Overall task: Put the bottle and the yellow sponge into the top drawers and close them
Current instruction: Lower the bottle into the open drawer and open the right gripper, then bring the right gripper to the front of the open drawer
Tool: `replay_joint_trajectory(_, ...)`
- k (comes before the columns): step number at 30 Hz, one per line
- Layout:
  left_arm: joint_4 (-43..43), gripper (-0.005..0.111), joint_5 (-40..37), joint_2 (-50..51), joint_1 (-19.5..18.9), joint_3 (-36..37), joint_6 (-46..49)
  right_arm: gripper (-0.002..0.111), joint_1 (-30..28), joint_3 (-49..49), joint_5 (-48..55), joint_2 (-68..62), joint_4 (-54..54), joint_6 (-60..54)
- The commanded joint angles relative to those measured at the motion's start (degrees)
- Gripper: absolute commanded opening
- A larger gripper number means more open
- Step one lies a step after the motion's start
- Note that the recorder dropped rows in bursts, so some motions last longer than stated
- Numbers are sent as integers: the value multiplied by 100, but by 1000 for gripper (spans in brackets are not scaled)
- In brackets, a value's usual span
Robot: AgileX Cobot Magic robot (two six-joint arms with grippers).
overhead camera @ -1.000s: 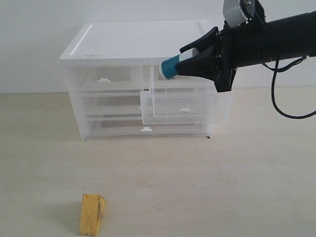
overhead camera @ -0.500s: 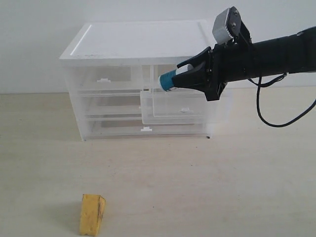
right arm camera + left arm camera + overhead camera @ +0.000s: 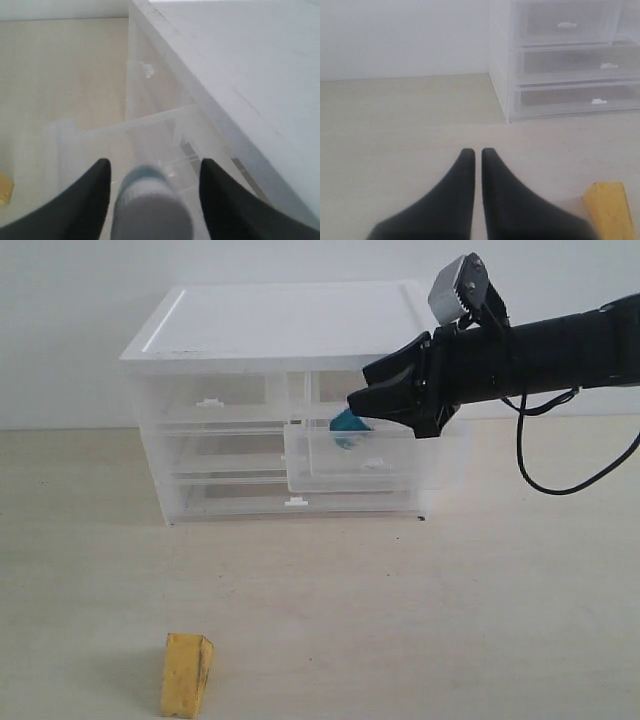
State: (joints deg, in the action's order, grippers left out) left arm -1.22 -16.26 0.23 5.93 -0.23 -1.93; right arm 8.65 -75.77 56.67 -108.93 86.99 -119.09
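Bottle (image 3: 347, 427) dropped into open drawer (image 3: 400, 465) | we find right gripper (image 3: 358, 385) spread, empty | left gripper (image 3: 476, 152) closed, empty

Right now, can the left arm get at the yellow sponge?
Probably yes. The yellow sponge lies alone on the table, close beside the left gripper, nothing between them. Its jaws are shut, so they must open first.

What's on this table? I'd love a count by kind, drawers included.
Bottle: 1
Yellow sponge: 1
Cabinet: 1
Half-width drawers: 2
Full-width drawers: 2
Total: 7
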Motion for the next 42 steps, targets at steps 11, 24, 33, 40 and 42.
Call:
replay_joint_trajectory(11, 54, 4, -1, -23, -16, 23, 22, 62, -8, -30, -793, 441, 48, 399)
replay_joint_trajectory(24, 54, 4, -1, -23, -16, 23, 22, 0, -8, -19, -2733, 1830, -3887, 6515)
replay_joint_trajectory(33, 54, 4, -1, -23, -16, 23, 22, 0, 6, 722, -3718, 3072, -6074, 10065)
replay_joint_trajectory(40, 54, 4, -1, -23, -16, 23, 22, 0, 1036, 2964, -7430, 4290, -6212, 9728)
replay_joint_trajectory(42, 54, 4, -1, -23, -16, 23, 22, 0, 1428, 3333, -8066, 4315, -6405, 9568)
